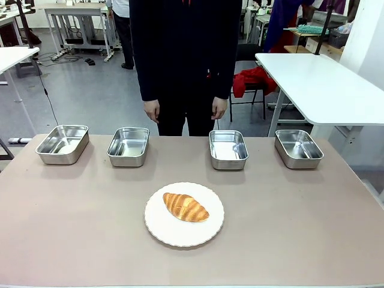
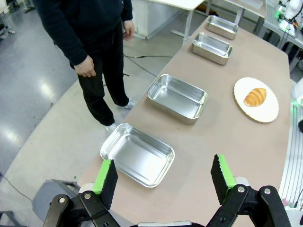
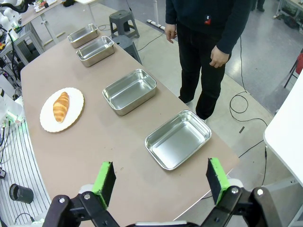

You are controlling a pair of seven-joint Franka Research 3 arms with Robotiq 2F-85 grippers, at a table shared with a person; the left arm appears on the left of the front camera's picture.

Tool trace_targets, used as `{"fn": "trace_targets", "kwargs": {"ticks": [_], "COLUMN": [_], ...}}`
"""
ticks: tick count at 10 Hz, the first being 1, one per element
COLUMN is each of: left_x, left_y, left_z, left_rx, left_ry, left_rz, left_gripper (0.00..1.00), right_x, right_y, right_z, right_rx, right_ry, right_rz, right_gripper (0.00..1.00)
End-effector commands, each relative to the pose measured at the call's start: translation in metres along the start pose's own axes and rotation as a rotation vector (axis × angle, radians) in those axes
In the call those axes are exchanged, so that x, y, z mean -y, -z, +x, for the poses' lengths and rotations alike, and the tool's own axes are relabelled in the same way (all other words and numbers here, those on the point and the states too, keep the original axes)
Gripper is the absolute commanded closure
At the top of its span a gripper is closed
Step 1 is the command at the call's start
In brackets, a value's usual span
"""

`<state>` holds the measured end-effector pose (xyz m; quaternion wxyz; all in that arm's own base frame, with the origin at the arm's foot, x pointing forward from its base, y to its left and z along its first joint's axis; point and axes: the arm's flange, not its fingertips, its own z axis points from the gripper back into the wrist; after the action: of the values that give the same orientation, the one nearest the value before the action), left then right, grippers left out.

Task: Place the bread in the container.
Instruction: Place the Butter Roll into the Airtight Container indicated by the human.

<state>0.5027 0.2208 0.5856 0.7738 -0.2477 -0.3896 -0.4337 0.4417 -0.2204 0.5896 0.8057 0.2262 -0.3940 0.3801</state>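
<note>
Bread (image 1: 185,207) just chilling on the white plate (image 1: 157,231), four steel trays (image 1: 228,165) lined up behind it, left jaws and right jaws both gaping wide, empty.

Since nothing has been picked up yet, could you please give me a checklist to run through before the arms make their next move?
1. Bread lies free on the plate: ok.
2. Left tool open, holding nothing: ok.
3. Right tool open, holding nothing: ok.
4. All four containers empty: ok.
5. Person's hands away from the table: ok, hanging at the sides.
6. Which container is meant: cannot tell.
</note>
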Motion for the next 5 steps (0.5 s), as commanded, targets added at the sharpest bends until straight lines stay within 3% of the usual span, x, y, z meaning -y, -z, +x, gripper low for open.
{"fn": "trace_targets", "kwargs": {"ticks": [1,5], "left_x": [0.0,0.0], "left_y": [-0.0005,-0.0005], "left_z": [0.001,0.001], "left_rx": [0.002,0.002], "left_ry": [0.009,0.009], "left_rz": [0.004,0.004], "left_gripper": [0.0,0.0], "right_x": [-0.0011,-0.0011], "right_y": [0.0003,0.0003], "right_z": [0.0028,0.0028], "right_rx": [0.008,0.008], "right_ry": [-0.006,-0.006], "right_rz": [0.001,0.001], "right_gripper": [0.0,0.0]}}
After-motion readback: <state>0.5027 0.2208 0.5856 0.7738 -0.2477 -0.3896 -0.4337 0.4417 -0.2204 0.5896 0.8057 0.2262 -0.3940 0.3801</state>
